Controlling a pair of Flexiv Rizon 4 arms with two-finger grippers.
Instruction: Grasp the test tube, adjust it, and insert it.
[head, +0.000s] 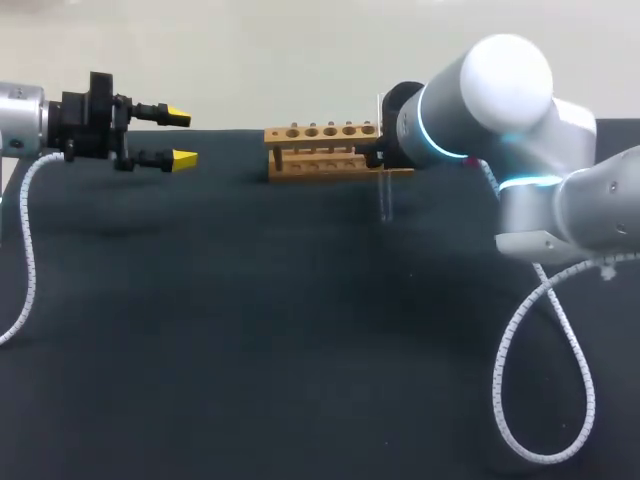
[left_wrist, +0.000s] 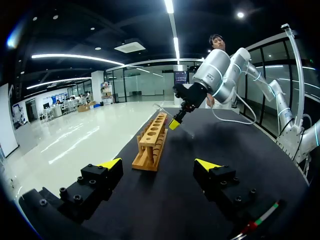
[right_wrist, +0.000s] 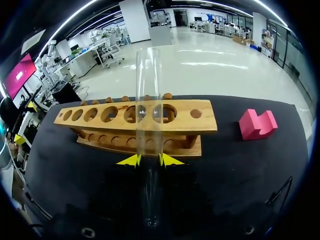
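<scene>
At the far side of the table (head: 250, 350), beside the right end of the wooden rack (head: 300, 172), my right gripper (right_wrist: 149, 160) pinches the test tube (right_wrist: 149, 100) from two sides with its yellow tips. In the head view the tube is strongly tilted, in front of the rack and not in any hole. So I judge the grasp as done and the adjusting as still to be done, while the insertion is not yet made. The lower end of the tube hangs below the top plate of the rack, so I think it must first go higher and then over a hole.

My left gripper (head: 180, 137) hovers well apart on the left side, its jaws spread and holding nothing. It does not stand in the way. A pink block (right_wrist: 257, 124) lies on the table near the end of the rack, apart from the tube. All holes that I can see look free, so only the rack's own top edge could catch the tube.
</scene>
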